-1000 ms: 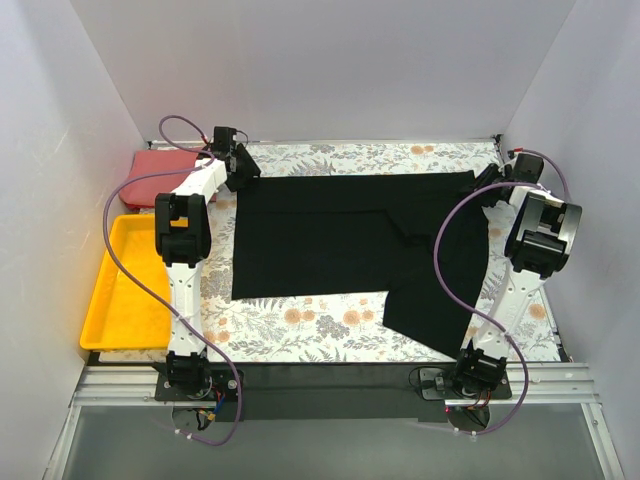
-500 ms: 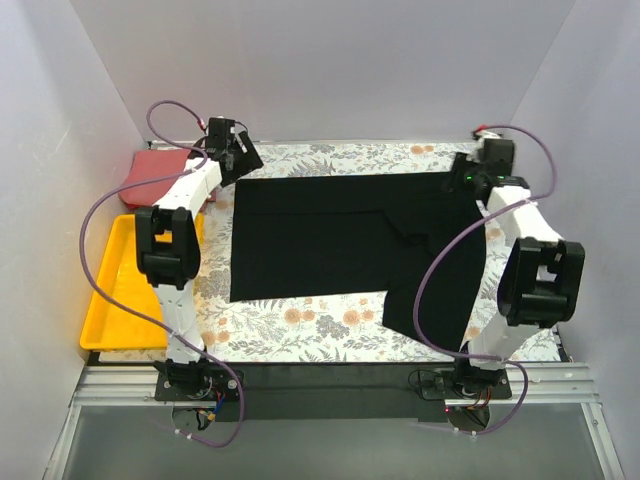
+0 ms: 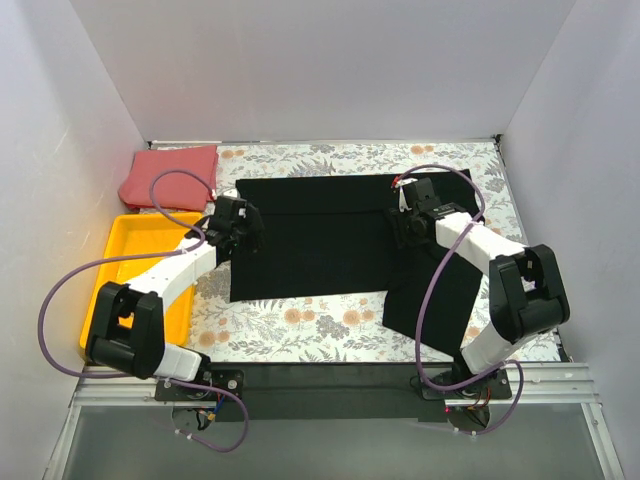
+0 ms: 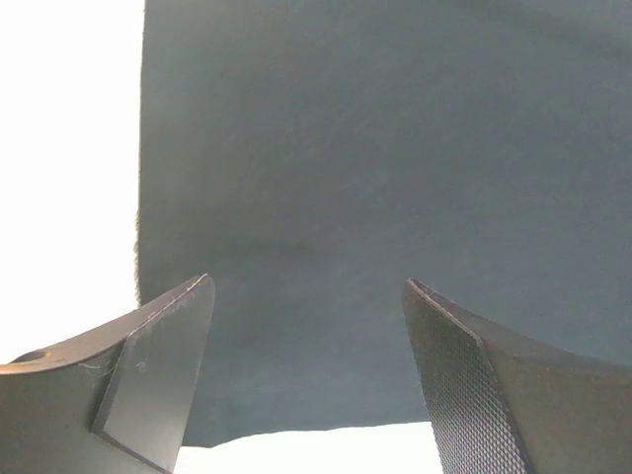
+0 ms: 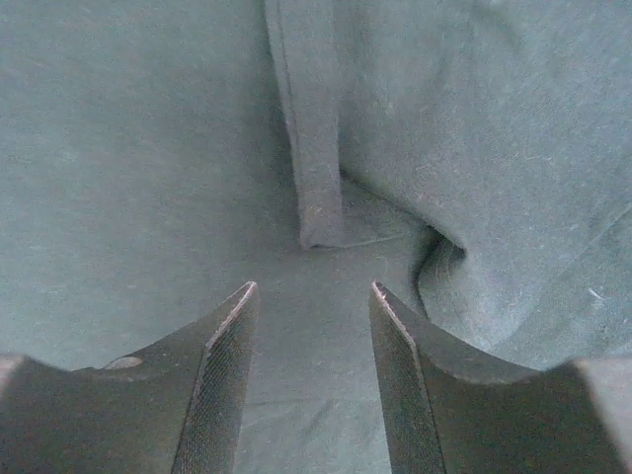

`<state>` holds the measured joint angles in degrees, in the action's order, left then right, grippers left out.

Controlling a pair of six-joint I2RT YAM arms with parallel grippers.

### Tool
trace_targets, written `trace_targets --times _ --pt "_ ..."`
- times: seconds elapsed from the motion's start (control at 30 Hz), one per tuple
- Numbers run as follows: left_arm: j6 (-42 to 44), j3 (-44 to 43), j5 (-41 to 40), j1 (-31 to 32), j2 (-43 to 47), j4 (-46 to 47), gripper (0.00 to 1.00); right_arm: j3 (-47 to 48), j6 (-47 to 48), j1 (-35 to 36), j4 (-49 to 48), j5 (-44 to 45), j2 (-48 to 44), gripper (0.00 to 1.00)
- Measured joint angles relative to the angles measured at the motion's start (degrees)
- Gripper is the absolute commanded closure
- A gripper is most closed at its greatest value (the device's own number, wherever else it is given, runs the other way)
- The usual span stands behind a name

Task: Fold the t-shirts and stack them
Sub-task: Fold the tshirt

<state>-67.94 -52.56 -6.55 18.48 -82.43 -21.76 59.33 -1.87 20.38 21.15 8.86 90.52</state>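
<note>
While the black shirt [image 3: 320, 240] lies flat, long side left to right, the left gripper [image 3: 245, 228] hangs open at its left edge and the right gripper [image 3: 408, 230] open over its right fold. The red shirt [image 3: 170, 175] sits far left.

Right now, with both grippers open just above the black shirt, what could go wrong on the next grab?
1. The right gripper sits over a folded strip and a pucker in the black shirt; closing here may pinch extra layers and bunch it.
2. The left gripper is near the shirt's left edge; it may catch only a thin bit and slip.
</note>
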Motion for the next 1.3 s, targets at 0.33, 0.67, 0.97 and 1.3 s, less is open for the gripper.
trace_targets --times 0.33,0.67,0.97,1.3 --pt "1.8 7.5 -4.9 0.0 4.1 4.7 0.26 2.1 3.2 1.9 -0.3 4.7 8.5 0.63" --pt "2.6 7.5 -6.2 0.0 4.1 6.5 0.27 3.7 5.0 3.1 -0.4 8.4 9.7 0.73" --pt "2.6 7.5 -6.1 0.0 3.9 6.8 0.27 3.8 8.3 5.6 -0.6 16.2 10.7 0.65" --pt "2.9 7.5 -6.1 0.0 3.9 6.8 0.27 5.8 11.3 7.5 -0.3 17.7 13.5 0.99"
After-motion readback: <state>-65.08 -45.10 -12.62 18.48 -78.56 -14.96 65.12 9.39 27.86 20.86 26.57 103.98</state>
